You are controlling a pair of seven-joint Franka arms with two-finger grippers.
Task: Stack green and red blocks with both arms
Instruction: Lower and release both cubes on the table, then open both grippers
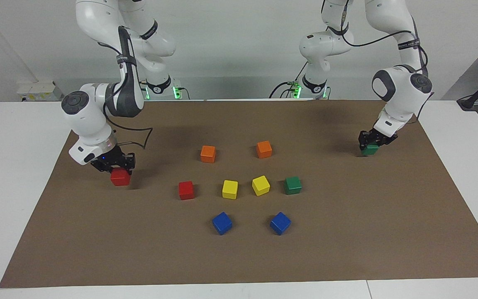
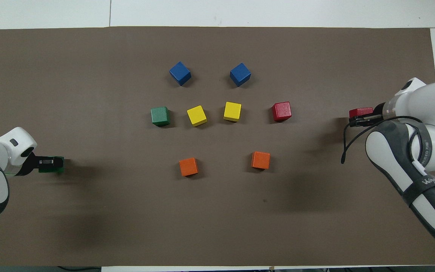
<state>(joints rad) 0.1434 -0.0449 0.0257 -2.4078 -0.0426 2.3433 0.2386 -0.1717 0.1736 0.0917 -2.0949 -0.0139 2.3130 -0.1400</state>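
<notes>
My right gripper (image 1: 116, 166) (image 2: 359, 118) is shut on a red block (image 1: 120, 177) (image 2: 360, 112), held just above the brown mat toward the right arm's end of the table. My left gripper (image 1: 372, 141) (image 2: 49, 163) is shut on a green block (image 1: 370, 149) (image 2: 53, 169), low at the mat toward the left arm's end. A second red block (image 1: 186, 190) (image 2: 281, 111) and a second green block (image 1: 292, 185) (image 2: 160, 116) rest on the mat at the two ends of the middle row.
Two yellow cubes (image 1: 229, 189) (image 1: 260, 185) lie between the resting red and green blocks. Two orange cubes (image 1: 208, 153) (image 1: 264, 149) sit nearer the robots, two blue cubes (image 1: 222, 223) (image 1: 280, 223) farther away. The brown mat (image 1: 347, 249) covers the white table.
</notes>
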